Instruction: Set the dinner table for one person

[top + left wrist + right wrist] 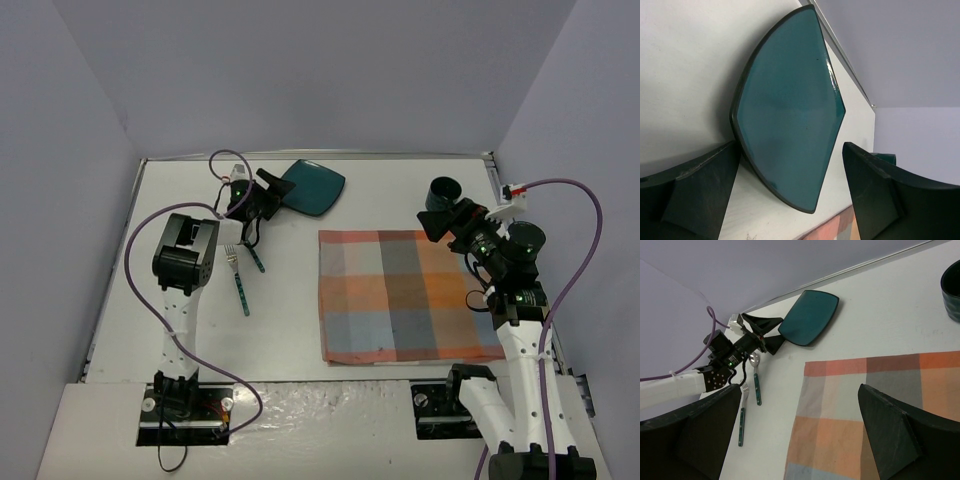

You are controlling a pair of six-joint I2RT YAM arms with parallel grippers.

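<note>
The white worktop point(290, 330) fills the top view from the arm bases to the back wall and carries everything else. A plaid cloth point(405, 295) in orange and blue-grey lies flat on its right half, toward 4 o'clock of the worktop's middle, with nothing resting on it.

A teal plate point(315, 186) with rounded corners lies on bare worktop at 11 o'clock of the cloth, near the far edge and apart from the cloth. The left pincer point(272, 195) sits at the plate's 9 o'clock side, released and spread wide. In the left wrist view its two fingers stand on either side of the plate's near edge; whether either one touches the rim cannot be told.

A dark cup point(441, 192) stands upright at 1 o'clock of the cloth, just off its far edge. The right pincer point(450, 222) hangs at the cup's 6 o'clock, over the cloth's far right corner, its fingers parted and gripping nothing.

A fork point(239, 280) and a spoon point(254, 255), both with teal handles, lie on bare worktop at 9 o'clock of the cloth, well apart from it. The fork lies at 7 o'clock of the spoon, just beside it. Both are at 6 o'clock of the left pincer.
</note>
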